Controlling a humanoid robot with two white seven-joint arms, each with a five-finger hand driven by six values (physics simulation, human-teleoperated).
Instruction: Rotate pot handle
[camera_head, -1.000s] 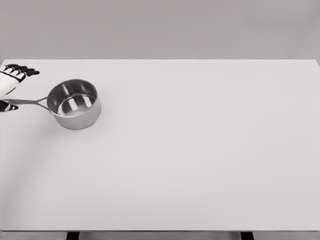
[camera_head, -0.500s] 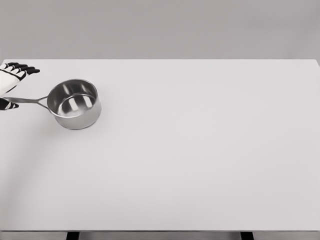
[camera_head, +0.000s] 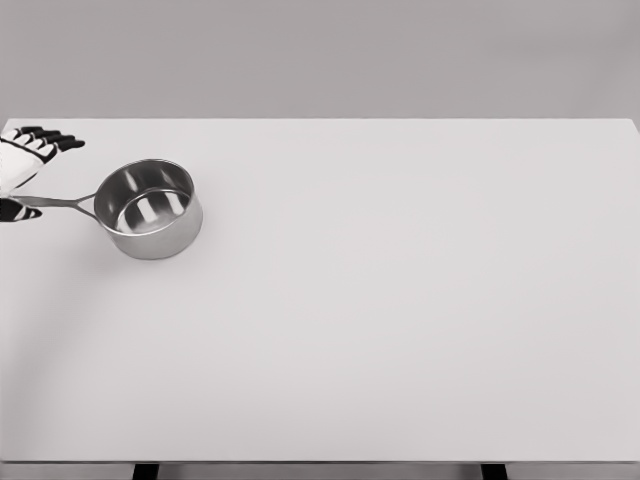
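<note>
Table (camera_head: 400, 330) fills most of the head view, white top, plain grey wall behind it, two dark legs just showing under the near edge. Pot (camera_head: 152, 210) sits upright on the table at the far left, well back from the near edge, well apart from the right side. Shiny steel, round, straight walls, open top, inside bottom reflecting light patches. Soft shadow on the table beside its base. Handle (camera_head: 62, 202) is thin, long, metal, runs from the pot's left wall out toward the left edge of the picture, nearly level, slightly higher at the pot end.

Left hand (camera_head: 22, 168) comes in at the left picture edge, white with black fingertips, mostly cut off by the frame. Fingers (camera_head: 58, 140) stretch out to the right above the handle, side by side, not curled down onto it. Thumb tip (camera_head: 18, 211) shows dark just below the handle's outer end. Handle end lies between fingers and thumb. Thumb looks touching or just beside the handle; fingers stand apart from it above. Cannot tell if the hand is actually clamped on the handle; the palm is out of frame.
</note>
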